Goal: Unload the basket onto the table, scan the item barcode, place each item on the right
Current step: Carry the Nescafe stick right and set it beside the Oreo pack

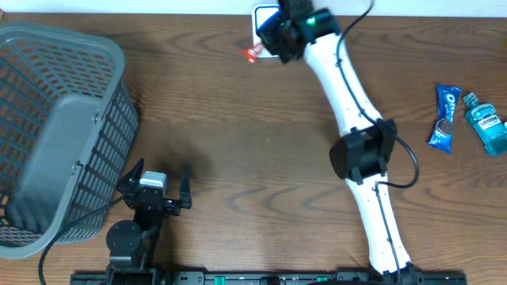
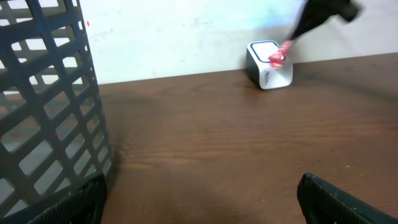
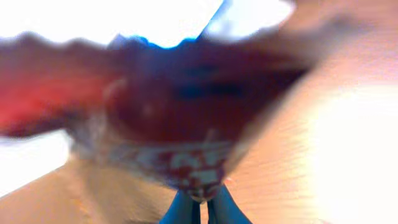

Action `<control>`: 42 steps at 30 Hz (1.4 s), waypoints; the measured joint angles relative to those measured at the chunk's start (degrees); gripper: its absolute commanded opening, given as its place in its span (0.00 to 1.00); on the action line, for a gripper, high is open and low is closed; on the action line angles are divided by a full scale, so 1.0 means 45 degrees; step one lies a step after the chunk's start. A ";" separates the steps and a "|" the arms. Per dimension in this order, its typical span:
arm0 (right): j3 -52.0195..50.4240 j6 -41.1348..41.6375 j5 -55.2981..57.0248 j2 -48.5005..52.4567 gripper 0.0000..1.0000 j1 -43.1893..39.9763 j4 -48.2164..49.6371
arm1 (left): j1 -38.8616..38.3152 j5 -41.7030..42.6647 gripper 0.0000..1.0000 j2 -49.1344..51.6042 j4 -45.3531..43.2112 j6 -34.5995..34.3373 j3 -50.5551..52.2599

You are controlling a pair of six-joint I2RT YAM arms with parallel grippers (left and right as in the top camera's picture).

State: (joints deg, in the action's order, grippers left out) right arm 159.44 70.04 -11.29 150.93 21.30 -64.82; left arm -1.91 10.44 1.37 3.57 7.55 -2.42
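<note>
**Red packet held at the scanner, left arm parked open**

From my station, the right gripper (image 1: pixel 271 41) was stretched out to the far edge of the table (image 1: pixel 238 142), its jaws pressed together on a small red packet (image 1: pixel 252 54). In the right wrist view the packet (image 3: pixel 161 118) filled much of the middle and left of the frame as a red blur, with the two blue fingertips (image 3: pixel 186 210) pinching its lower edge. I could read no print or barcode on it.

The packet hung just beside the white and blue scanner (image 1: pixel 264 17) that stood against the back wall. In the left wrist view, the packet (image 2: pixel 278 55) overlapped the scanner's (image 2: pixel 268 70) top face. I could not tell whether the two touched.

The left gripper (image 1: pixel 158 184) was held raised near my edge of the table, jaws spread wide and holding nothing, next to the grey mesh basket (image 1: pixel 55 119). Its dark fingers (image 2: pixel 339 200) showed at the bottom corners of its own camera.

Well off to the right lay an Oreo packet (image 1: pixel 444 119), with a Listerine bottle (image 1: pixel 485 123) just beside it.
</note>
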 measured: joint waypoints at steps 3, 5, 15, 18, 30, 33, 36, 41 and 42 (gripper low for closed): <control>0.0733 -0.0845 0.0073 -0.0005 0.01 -0.0588 -0.2594 | 0.0000 0.0000 0.98 0.0005 0.0000 0.0000 0.0000; 0.0826 -0.1724 0.0155 -0.0005 0.01 -0.1307 -0.4299 | 0.0000 0.0000 0.98 0.0005 0.0000 0.0000 0.0000; 0.0306 -0.6018 0.2691 -0.0005 0.01 -0.4779 -0.7106 | 0.0000 0.0000 0.98 0.0005 0.0000 0.0000 0.0000; -0.0758 -0.7009 0.3429 -0.0005 0.01 -0.5659 -0.6732 | 0.0000 0.0000 0.98 0.0005 0.0000 0.0000 0.0000; -0.4133 -0.8592 0.6285 0.0102 0.01 -0.9209 -0.5518 | 0.0000 0.0000 0.98 0.0005 0.0000 0.0000 0.0000; -0.4133 -0.8733 0.6824 0.0102 0.36 -1.0093 -0.5479 | 0.0000 0.0000 0.98 0.0005 0.0000 0.0000 0.0000; -0.4090 -0.8971 0.6397 0.0102 0.54 -1.0977 -0.5547 | 0.0000 0.0000 0.98 0.0010 0.0000 0.0000 0.0000; -0.3007 -0.9437 0.5042 0.0112 0.58 -1.1521 -0.6407 | 0.0000 0.0000 0.98 0.0005 0.0000 0.0000 0.0000; -0.2584 -0.9476 0.4862 0.0112 0.58 -1.1516 -0.6698 | 0.0000 0.0000 0.98 0.0005 0.0005 0.0000 0.0000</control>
State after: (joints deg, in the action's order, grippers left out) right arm 147.81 27.40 10.59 151.44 -30.52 -94.96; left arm -1.91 10.44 1.39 3.60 7.55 -2.42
